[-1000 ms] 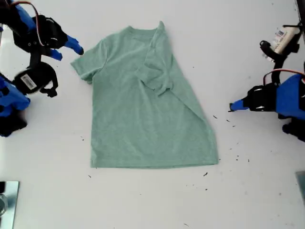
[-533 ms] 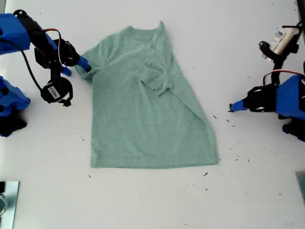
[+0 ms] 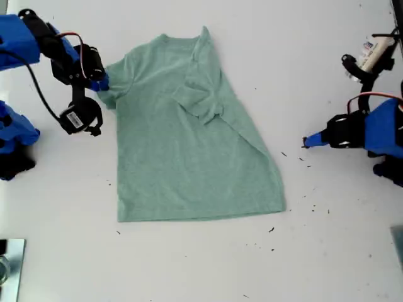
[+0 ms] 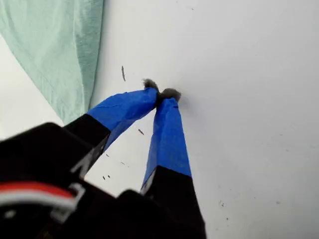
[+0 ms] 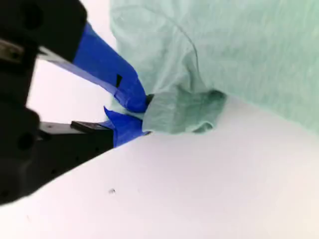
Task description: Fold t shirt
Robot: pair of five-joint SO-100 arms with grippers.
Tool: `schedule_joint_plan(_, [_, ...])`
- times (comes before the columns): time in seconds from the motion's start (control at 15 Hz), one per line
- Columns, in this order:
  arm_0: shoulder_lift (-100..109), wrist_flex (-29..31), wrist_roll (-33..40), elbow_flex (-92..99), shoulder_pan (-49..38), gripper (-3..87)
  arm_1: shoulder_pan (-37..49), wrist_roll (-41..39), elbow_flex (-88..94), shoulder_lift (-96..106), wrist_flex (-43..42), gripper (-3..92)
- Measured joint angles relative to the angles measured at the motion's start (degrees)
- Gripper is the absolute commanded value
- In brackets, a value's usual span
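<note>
Exterior view: t shirt (image 3: pixel 189 132) lies flat mid-desk (image 3: pixel 327 251), collar toward the desk's far edge, hem toward the near edge. The sleeve on the exterior view's right is already folded in over the chest. My second gripper (image 3: pixel 101 83) sits at the other sleeve, toward the desk's far corner on the exterior view's left. My first gripper (image 3: pixel 308 142) is parked off the cloth, near the desk edge on the exterior view's right.

First wrist view: my first gripper (image 4: pixel 162 94), tips pressed together, nothing between them, bare desk below; shirt edge (image 4: pixel 75 59) nearby, not touching.

Second wrist view: my second gripper (image 5: pixel 142 117) clamped on the bunched sleeve cuff (image 5: pixel 182 112).

Step, as I read it: sleeve fold 2 of 2. Next move calls for lifting the cuff and carrying it in across the chest without dragging the body.
</note>
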Motion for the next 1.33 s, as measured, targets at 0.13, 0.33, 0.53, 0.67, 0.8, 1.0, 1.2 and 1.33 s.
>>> schedule_joint_plan(0.13, [4.66, 4.39, 0.7, -4.83, 0.35, -0.2, 0.0, 0.0, 0.0, 0.0, 0.0, 2.4])
schedule_joint_plan(0.33, [7.91, 4.57, 3.08, -12.3, 3.08, -0.2, 0.0, 0.0, 0.0, 0.0, 0.0, 2.4])
schedule_joint_plan(0.53, [3.16, -3.16, 6.15, -16.44, 9.58, -0.2, 0.0, 0.0, 0.0, 0.0, 0.0, 2.4])
schedule_joint_plan(0.67, [-5.27, -8.17, 9.32, -22.24, 14.77, -0.2, 0.0, 0.0, 0.0, 0.0, 0.0, 2.4])
schedule_joint_plan(0.8, [-14.41, -11.69, 13.89, -28.48, 18.37, -0.2, 0.0, 0.0, 0.0, 0.0, 0.0, 2.4])
schedule_joint_plan(1.0, [-27.6, -15.29, 19.95, -36.74, 21.53, -0.2, 0.0, 0.0, 0.0, 0.0, 0.0, 2.4])
schedule_joint_plan(1.2, [-45.09, -8.53, 22.06, -53.17, 22.41, 24.9, 0.0, 0.0, 0.0, 0.0, 0.0, 2.4])
schedule_joint_plan(1.33, [-44.74, 2.72, 21.45, -62.49, 22.59, 23.5, 0.0, 0.0, 0.0, 0.0, 0.0, 2.4])
